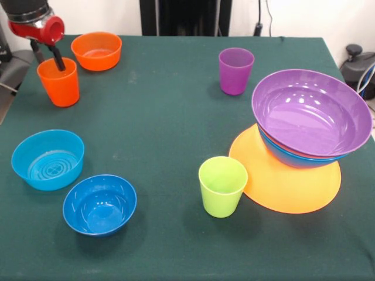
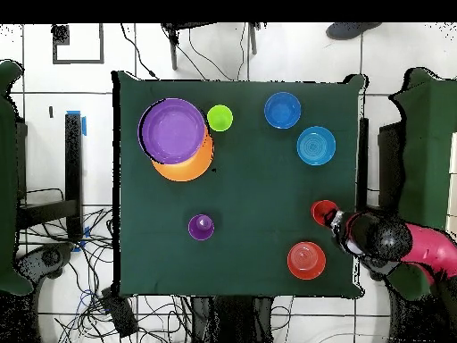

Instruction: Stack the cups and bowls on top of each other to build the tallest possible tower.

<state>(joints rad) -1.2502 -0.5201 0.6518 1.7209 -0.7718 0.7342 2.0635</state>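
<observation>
Green bench (image 1: 170,123) w/ tower (image 1: 304,126): purple bowl on top, orange-yellow plate at base. Lime cup (image 1: 222,186) just beside tower; purple cup (image 1: 236,71) near it. Orange cup (image 1: 58,82) well apart from tower, gripper (image 1: 57,61) dips inside; jaws' state: open.

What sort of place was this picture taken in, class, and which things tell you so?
Probably a robot lab or test room. A robot arm reaches over a green-covered table set with plastic cups and bowls, and loose cables lie on a tiled floor around it.

No readable text, labels, brands or numbers anywhere
</observation>
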